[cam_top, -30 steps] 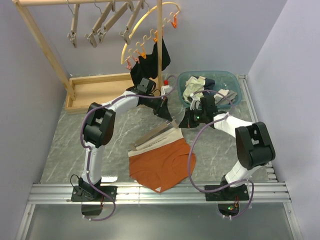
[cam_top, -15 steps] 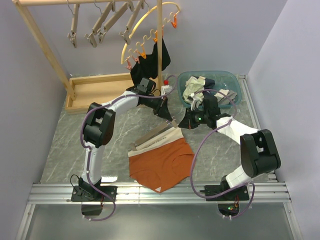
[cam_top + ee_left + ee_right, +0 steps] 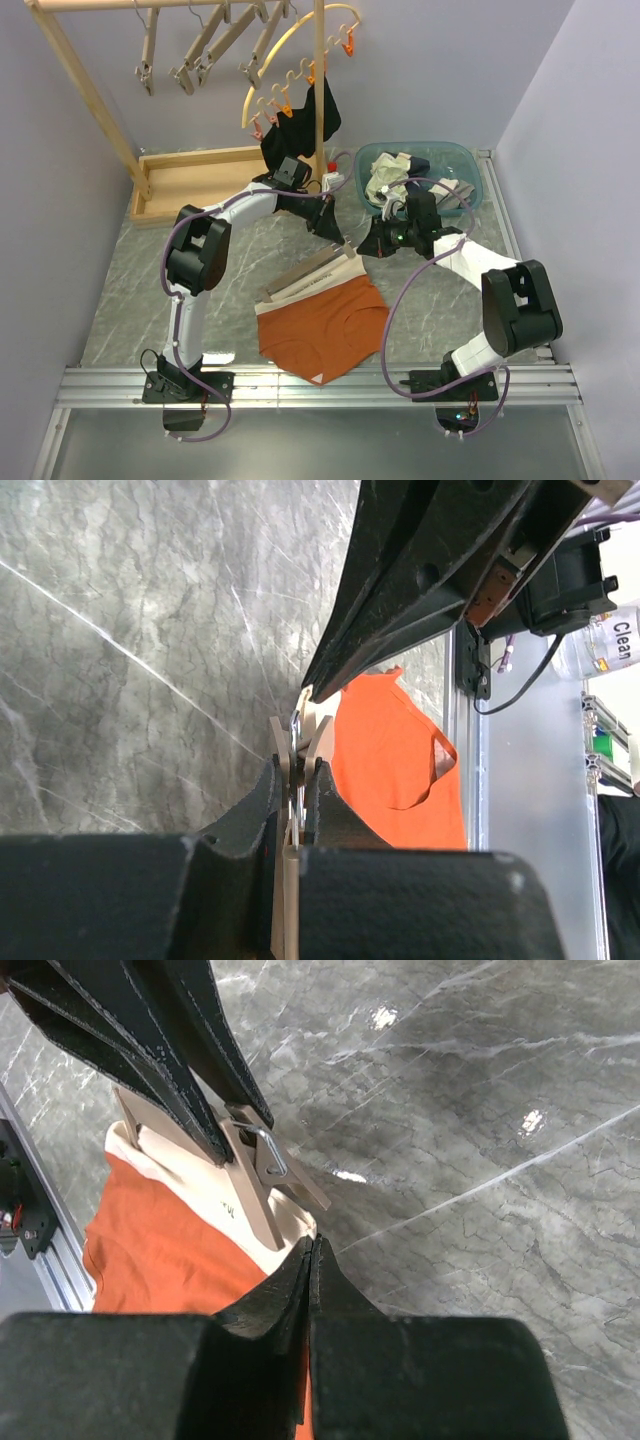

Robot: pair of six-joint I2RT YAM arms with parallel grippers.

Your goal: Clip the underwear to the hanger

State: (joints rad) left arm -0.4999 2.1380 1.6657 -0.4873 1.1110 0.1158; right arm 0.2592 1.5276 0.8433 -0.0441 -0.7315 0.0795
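The rust-orange underwear [image 3: 322, 335] lies flat mid-table, its off-white waistband [image 3: 318, 283] toward the back. The wooden hanger [image 3: 300, 272] lies along the waistband. My left gripper [image 3: 338, 238] is shut on the hanger's right-end clip; the wrist view shows wood and metal pinched between the fingers [image 3: 262, 800], with the underwear [image 3: 400, 770] beyond. My right gripper [image 3: 363, 248] is shut on the waistband's right corner [image 3: 285, 1222], just below the clip [image 3: 262, 1165]. The left fingers [image 3: 170, 1050] pinch the clip from the side.
A wooden rack [image 3: 75, 70] at the back carries several spare hangers [image 3: 190, 60] and a yellow hoop [image 3: 290, 60] with a black garment [image 3: 315, 115]. A wooden tray [image 3: 195, 180] sits back left, a teal basin [image 3: 470, 165] of clothes back right, a white bottle [image 3: 333, 177] between.
My right arm's elbow has swung out to the right while its gripper stayed at the waistband corner. The left arm and hanger have barely moved.
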